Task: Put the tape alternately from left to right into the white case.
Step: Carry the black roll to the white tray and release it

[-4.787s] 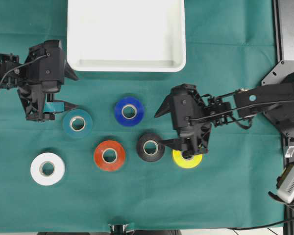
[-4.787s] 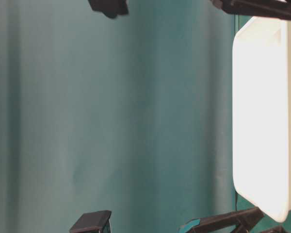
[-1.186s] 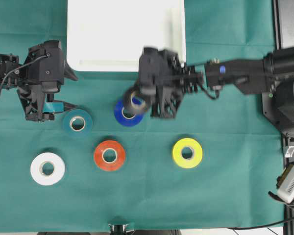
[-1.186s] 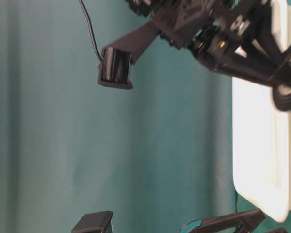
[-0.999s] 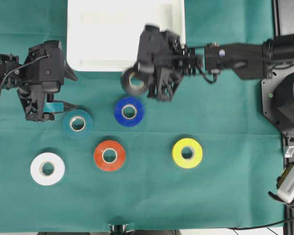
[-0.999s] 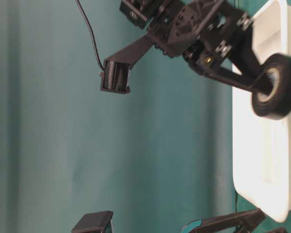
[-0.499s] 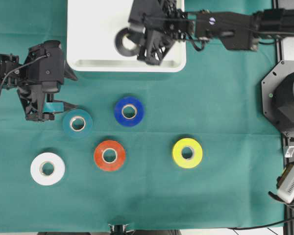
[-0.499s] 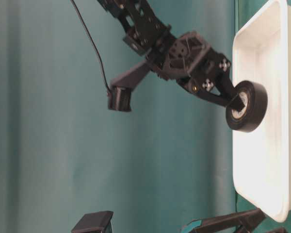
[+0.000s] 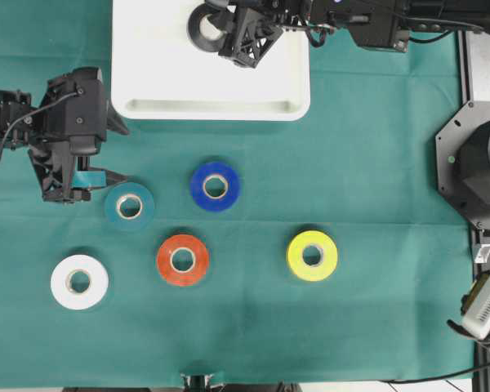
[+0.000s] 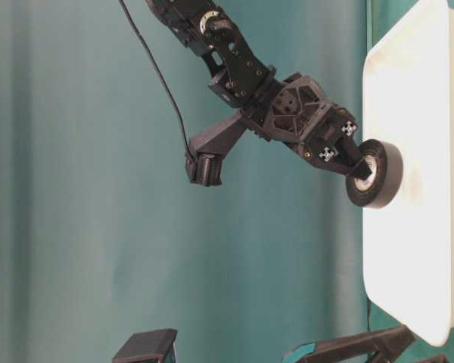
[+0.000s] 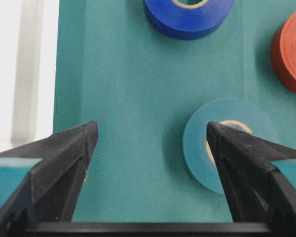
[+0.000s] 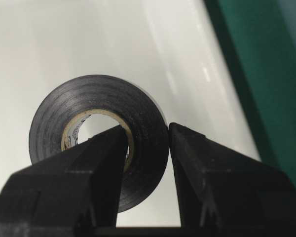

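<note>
My right gripper (image 9: 219,33) (image 12: 147,131) is shut on the black tape (image 9: 204,27) (image 10: 374,174) (image 12: 96,128), one finger through its core and one outside. It holds the roll on edge just above the far part of the white case (image 9: 212,110) (image 10: 408,287) (image 12: 64,49). My left gripper (image 9: 124,153) (image 11: 152,133) hangs open and empty over the cloth, with the teal tape (image 9: 130,206) (image 11: 200,148) under its right finger. Blue (image 9: 216,186) (image 11: 187,17), red-orange (image 9: 183,260) (image 11: 291,54), white (image 9: 79,282) and yellow (image 9: 312,256) rolls lie flat on the cloth.
A green cloth (image 9: 376,204) covers the table. The right arm's black base (image 9: 478,163) stands at the right edge, and a pale device (image 9: 486,302) sits below it. The case's near rim (image 11: 19,74) lies beyond my left gripper.
My right gripper has carried the black tape from the cloth over the near rim to the case's far part. The left arm and the other rolls have not moved.
</note>
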Motion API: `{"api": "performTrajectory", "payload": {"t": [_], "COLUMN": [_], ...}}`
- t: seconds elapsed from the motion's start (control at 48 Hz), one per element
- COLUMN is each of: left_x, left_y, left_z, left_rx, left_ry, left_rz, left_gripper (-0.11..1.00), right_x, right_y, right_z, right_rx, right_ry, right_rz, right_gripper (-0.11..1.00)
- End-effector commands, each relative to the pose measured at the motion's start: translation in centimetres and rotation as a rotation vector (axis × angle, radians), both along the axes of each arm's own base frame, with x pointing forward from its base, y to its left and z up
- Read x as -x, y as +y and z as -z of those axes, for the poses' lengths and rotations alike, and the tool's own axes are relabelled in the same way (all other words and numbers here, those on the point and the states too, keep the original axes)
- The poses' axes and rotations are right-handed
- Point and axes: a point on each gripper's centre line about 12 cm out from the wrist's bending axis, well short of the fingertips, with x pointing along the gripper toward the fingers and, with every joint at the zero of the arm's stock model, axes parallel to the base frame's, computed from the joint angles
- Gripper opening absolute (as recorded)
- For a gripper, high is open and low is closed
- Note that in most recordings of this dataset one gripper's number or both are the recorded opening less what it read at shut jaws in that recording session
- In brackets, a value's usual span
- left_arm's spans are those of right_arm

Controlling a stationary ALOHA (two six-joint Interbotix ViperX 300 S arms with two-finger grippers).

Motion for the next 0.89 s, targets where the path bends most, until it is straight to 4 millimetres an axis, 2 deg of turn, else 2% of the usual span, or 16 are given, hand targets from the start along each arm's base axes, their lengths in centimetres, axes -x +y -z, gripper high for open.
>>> {"api": "performTrajectory", "payload": {"t": [0.0, 0.208, 0.874], "left_x": [-0.3, -0.3, -0.3], "left_y": [-0.1, -0.1, -0.1], "left_z": [-0.6, -0.7, -0.7], "left_rx": [0.002, 0.002, 0.002], "left_ry": [-0.023, -0.025, -0.025], "left_rz": [0.001, 0.002, 0.001], "left_gripper": [0.93, 0.93, 0.93], "right_x": [-0.7, -0.5, -0.3], "right_y": [-0.7, -1.5, -1.7], "right_z": [-1.7, -1.0, -0.7], "right_rx": [0.026, 0.021, 0.017], "right_ry": [-0.055, -0.047, -0.042], "right_rz": [0.000, 0.016, 0.022], "right_gripper": [0.02, 0.02, 0.02]}}
